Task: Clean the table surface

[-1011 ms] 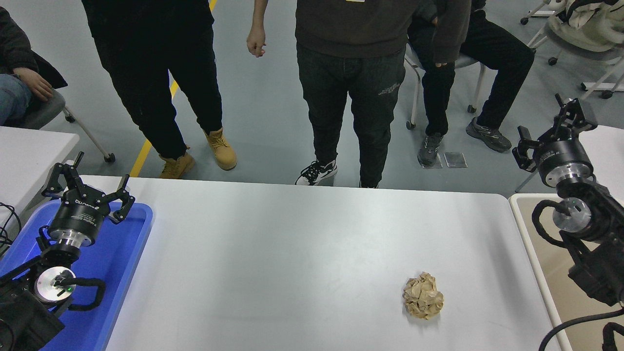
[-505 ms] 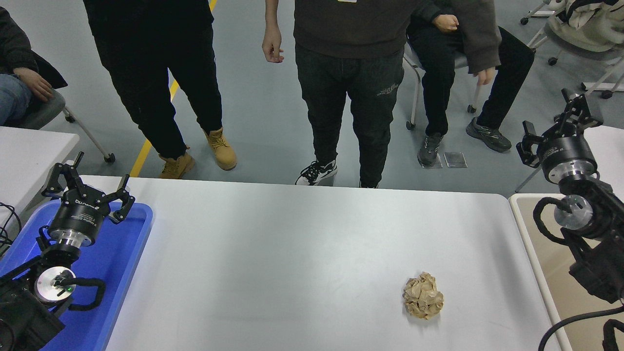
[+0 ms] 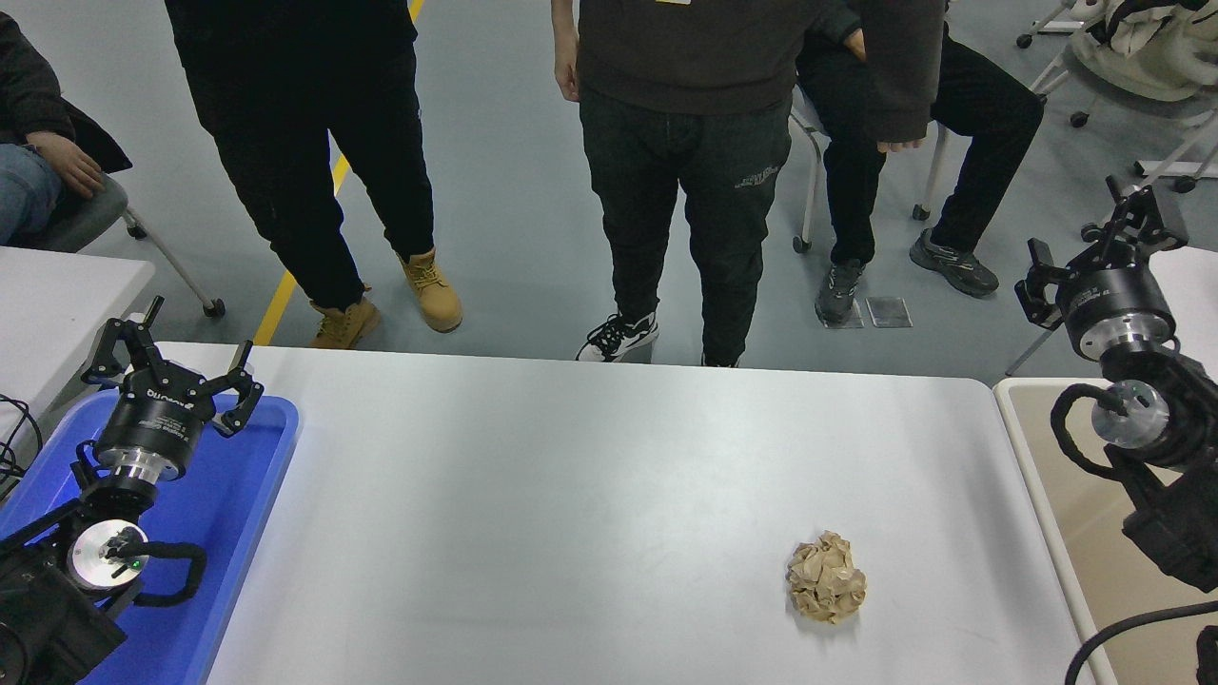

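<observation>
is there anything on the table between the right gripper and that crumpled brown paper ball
Nothing visible. The right gripper is raised off the table surface's far right corner, and only bare white tabletop lies between there and the crumpled paper ball near the front right. The left gripper is parked over the blue tray.

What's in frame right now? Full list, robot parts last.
table surface: 1, white, centre
crumpled paper ball: 1, tan, on the table, right of centre
tray: 1, blue, table's left end
side tables: 2, white, left and right edges
people: 2 standing, 2 seated, dark clothes, far side
left claw: 1, black, open, over the tray
right claw: 1, black, open, raised at the right edge
</observation>
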{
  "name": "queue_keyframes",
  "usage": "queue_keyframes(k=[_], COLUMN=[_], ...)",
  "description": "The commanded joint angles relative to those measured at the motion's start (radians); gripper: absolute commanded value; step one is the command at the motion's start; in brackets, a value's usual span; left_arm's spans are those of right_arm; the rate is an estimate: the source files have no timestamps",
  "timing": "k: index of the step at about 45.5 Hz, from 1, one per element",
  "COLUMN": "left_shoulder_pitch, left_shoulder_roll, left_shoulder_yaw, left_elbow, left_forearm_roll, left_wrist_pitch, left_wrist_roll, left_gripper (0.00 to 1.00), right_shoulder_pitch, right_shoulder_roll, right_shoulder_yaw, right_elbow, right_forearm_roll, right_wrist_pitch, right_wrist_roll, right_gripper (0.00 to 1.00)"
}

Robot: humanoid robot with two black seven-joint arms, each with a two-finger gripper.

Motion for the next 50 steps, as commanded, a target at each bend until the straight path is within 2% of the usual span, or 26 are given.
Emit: queue_keyframes(k=[1,11,15,25,38,50], left_shoulder_pitch=[0.000,0.000,0.000,0.000,0.000,0.000], left_shoulder_roll=[0.000,0.000,0.000,0.000,0.000,0.000], left_shoulder_yaw=[-0.001,-0.001,0.001,-0.001,-0.001,-0.001], left_elbow=[0.000,0.000,0.000,0.000,0.000,0.000], left_forearm_roll=[0.000,0.000,0.000,0.000,0.000,0.000], left_wrist_pitch=[0.000,0.000,0.000,0.000,0.000,0.000], left_wrist_roll=[0.000,0.000,0.000,0.000,0.000,0.000], left_gripper=[1.00,1.00,1.00,1.00,1.00,1.00], right_shoulder_pitch=[-0.003,0.006,0.035,0.216,0.428,0.532], right_shoulder_roll=[-0.009,-0.012,-0.047,-0.164,-0.185,-0.162], right_shoulder_yaw=[-0.030,-0.107,-0.242,-0.691,-1.164,-1.431], right_elbow=[0.004,0.001,0.002,0.009,0.016,0.039], right_forearm_roll=[0.008,-0.005,-0.009,-0.030,-0.226,-0.449], right_wrist_pitch=[0.004,0.024,0.035,0.044,0.047,0.053], right_wrist_roll=[0.000,-0.002,-0.002,-0.002,0.001,0.006], right_gripper=[0.99,0.99,0.99,0.99,0.98,0.99])
